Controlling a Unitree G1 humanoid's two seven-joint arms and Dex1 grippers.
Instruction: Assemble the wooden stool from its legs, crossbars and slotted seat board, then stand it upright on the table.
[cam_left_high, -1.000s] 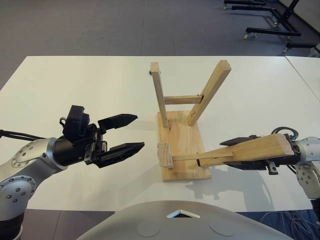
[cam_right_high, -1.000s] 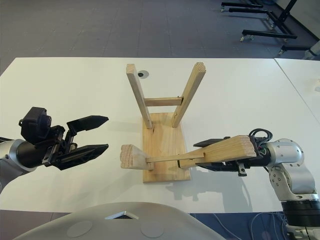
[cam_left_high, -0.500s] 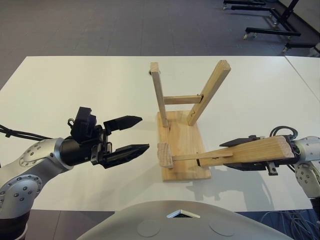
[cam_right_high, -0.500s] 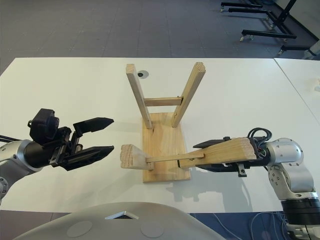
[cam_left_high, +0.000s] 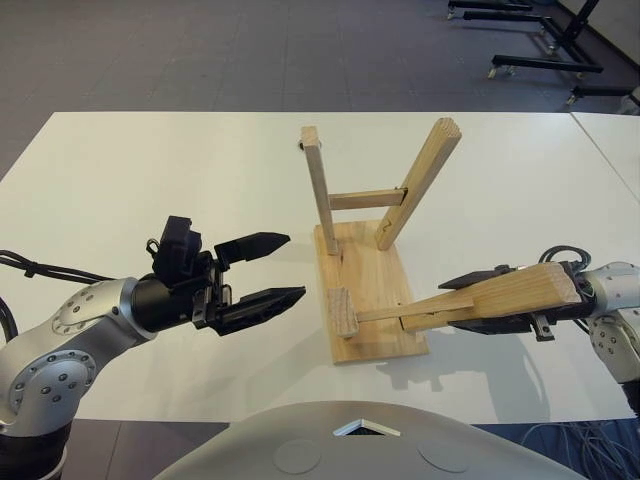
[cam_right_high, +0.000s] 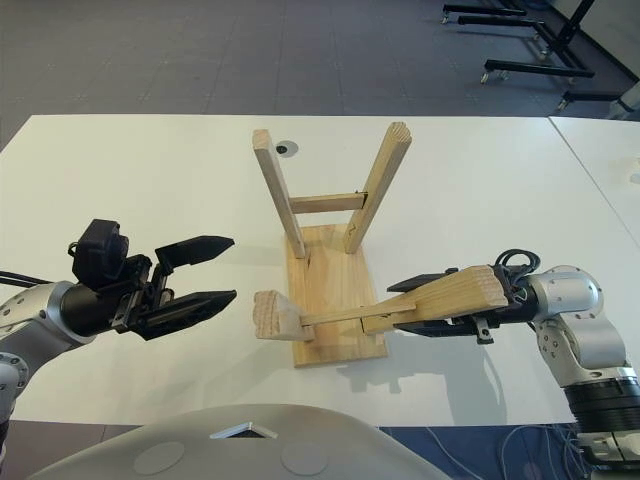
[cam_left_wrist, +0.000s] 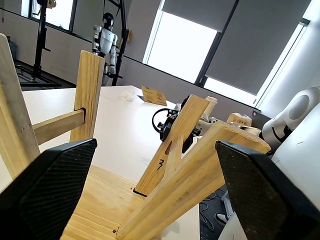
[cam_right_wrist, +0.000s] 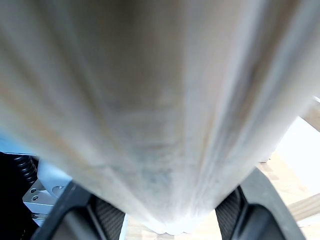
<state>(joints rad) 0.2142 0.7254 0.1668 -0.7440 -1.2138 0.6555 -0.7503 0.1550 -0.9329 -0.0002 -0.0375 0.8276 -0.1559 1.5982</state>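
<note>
The flat rectangular honey-yellow wooden seat board (cam_left_high: 365, 275) shows straight lengthwise grain against the plain white tabletop (cam_left_high: 150, 170). The upright wooden leg-and-crossbar frame (cam_left_high: 365, 199) at 12 o'clock is pale tan, and the tilted wooden leg frame (cam_left_high: 500, 295) at 3 o'clock is the same tan. The two-fingered left gripper (cam_left_high: 295, 265) and right gripper (cam_left_high: 445, 305) are black. The left one's finger pads (cam_left_wrist: 50, 175) carry a fine dotted texture. The speckled floor (cam_left_high: 200, 50) is dark grey.

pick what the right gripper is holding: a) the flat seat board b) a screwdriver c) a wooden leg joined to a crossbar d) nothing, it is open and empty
c: the right gripper is shut on a wooden leg, and a crossbar runs from that leg to a second leg above the seat board, which lies flat on the table.
</note>
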